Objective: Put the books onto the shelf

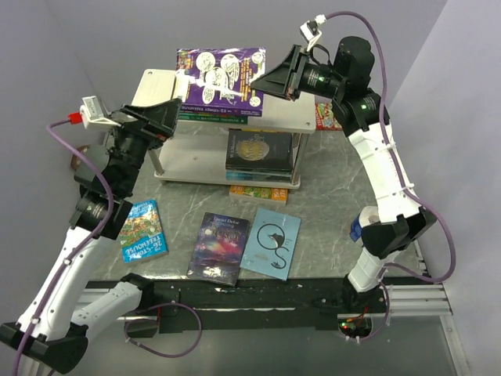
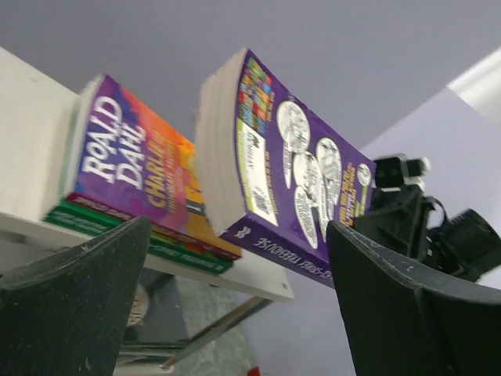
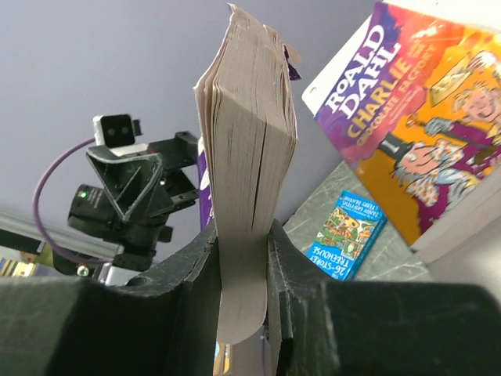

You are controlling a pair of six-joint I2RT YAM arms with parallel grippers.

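My right gripper [image 1: 264, 81] is shut on the purple book with white cartoons [image 1: 219, 77], holding it tilted over the shelf's pale top board [image 1: 155, 83]. In the right wrist view the fingers [image 3: 196, 270] pinch its page edge [image 3: 249, 149]. My left gripper [image 1: 174, 111] stands open at the shelf's left end, just short of the purple book [image 2: 301, 176], with nothing between its fingers [image 2: 78, 301]. On the top board [image 2: 262, 274] lie the Roald Dahl book [image 2: 133, 168] and a green book [image 2: 141, 241] under it.
On the table in front of the shelf lie a blue Treehouse book [image 1: 143, 229], a dark starry book [image 1: 221, 247] and a light blue book with a black swirl [image 1: 272, 243]. A dark book [image 1: 258, 151] rests on the lower board. A red book [image 1: 325, 117] sits at the back right.
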